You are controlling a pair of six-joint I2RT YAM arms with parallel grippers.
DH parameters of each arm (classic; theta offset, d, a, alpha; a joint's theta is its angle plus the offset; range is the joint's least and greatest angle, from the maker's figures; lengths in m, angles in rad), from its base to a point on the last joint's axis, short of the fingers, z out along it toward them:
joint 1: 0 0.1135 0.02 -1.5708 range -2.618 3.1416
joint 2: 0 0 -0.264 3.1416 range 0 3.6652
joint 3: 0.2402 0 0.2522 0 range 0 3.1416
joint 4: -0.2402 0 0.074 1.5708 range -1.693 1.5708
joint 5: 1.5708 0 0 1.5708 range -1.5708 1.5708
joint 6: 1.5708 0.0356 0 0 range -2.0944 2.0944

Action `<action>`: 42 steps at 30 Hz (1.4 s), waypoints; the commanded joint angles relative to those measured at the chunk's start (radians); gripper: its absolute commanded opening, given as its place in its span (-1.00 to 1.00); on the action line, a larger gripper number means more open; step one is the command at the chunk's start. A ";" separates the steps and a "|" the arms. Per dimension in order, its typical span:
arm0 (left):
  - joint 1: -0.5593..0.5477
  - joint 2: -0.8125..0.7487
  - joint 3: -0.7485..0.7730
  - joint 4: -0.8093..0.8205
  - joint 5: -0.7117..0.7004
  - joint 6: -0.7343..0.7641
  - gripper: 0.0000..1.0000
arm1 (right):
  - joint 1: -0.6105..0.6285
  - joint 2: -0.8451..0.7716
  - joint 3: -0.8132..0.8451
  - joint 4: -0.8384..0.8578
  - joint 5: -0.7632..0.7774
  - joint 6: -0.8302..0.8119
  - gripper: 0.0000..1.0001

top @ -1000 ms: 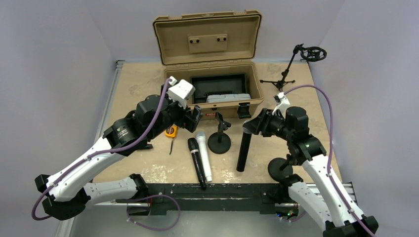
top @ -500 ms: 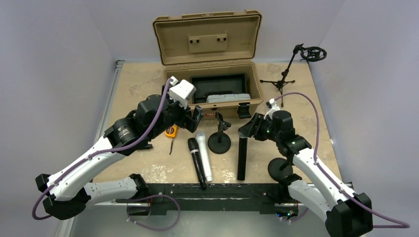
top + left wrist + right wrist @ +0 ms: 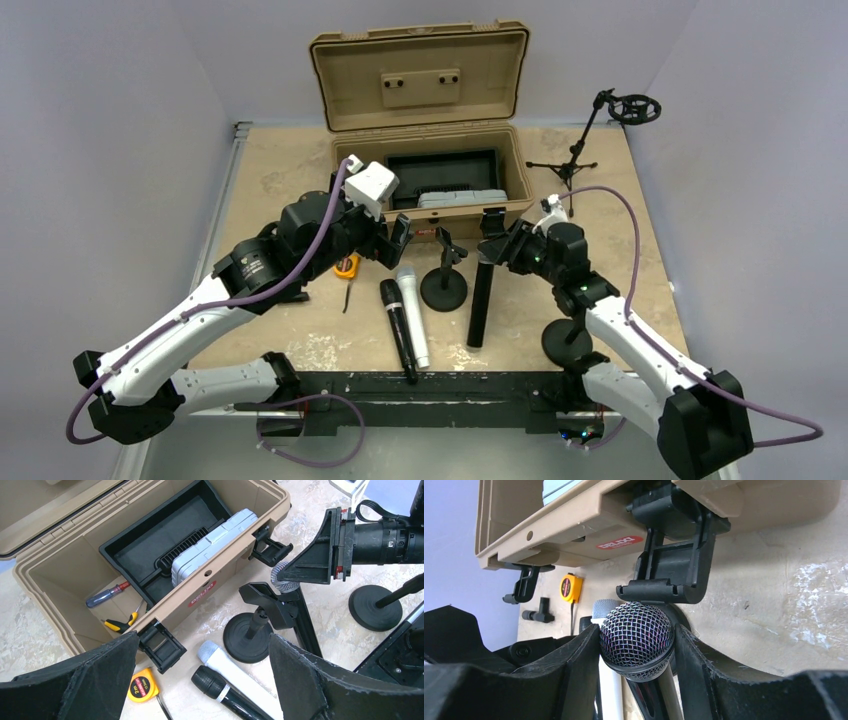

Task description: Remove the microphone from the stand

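Mottled beige tabletop (image 3: 290, 170): right pincer (image 3: 492, 250) clamps the mesh-headed black microphone (image 3: 636, 632); left pincer (image 3: 202, 636) gapes wide.

The microphone (image 3: 636, 635) is black with a silver wire-mesh head, and the stand (image 3: 443, 288) is plain black. The case (image 3: 420, 80) is tan with black latches (image 3: 669, 555) and a red label (image 3: 619, 542); the table (image 3: 280, 170) is mottled beige and cream. The white microphone (image 3: 413, 320) has a grey head, the second microphone (image 3: 400, 335) is black with a silver band, and the tape measure (image 3: 347, 265) is yellow.
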 commanded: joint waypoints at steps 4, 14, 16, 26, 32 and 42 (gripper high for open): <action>0.001 -0.003 0.010 0.029 0.009 -0.009 0.96 | 0.006 0.087 -0.020 0.053 0.046 -0.049 -0.62; 0.001 0.000 0.010 0.028 0.011 -0.010 0.96 | 0.010 0.034 0.016 -0.037 0.040 -0.099 -0.23; 0.001 0.001 0.011 0.029 0.012 -0.010 0.96 | 0.012 0.025 0.025 -0.042 0.048 -0.111 -0.09; 0.001 0.006 0.009 0.029 0.008 -0.009 0.96 | 0.013 0.012 0.073 -0.036 0.062 -0.123 0.45; 0.001 0.005 0.011 0.025 0.010 -0.010 0.96 | 0.013 -0.013 0.172 -0.074 0.082 -0.154 0.49; 0.001 -0.008 0.011 0.025 0.008 -0.009 0.96 | 0.010 0.022 0.525 -0.206 0.368 -0.260 0.49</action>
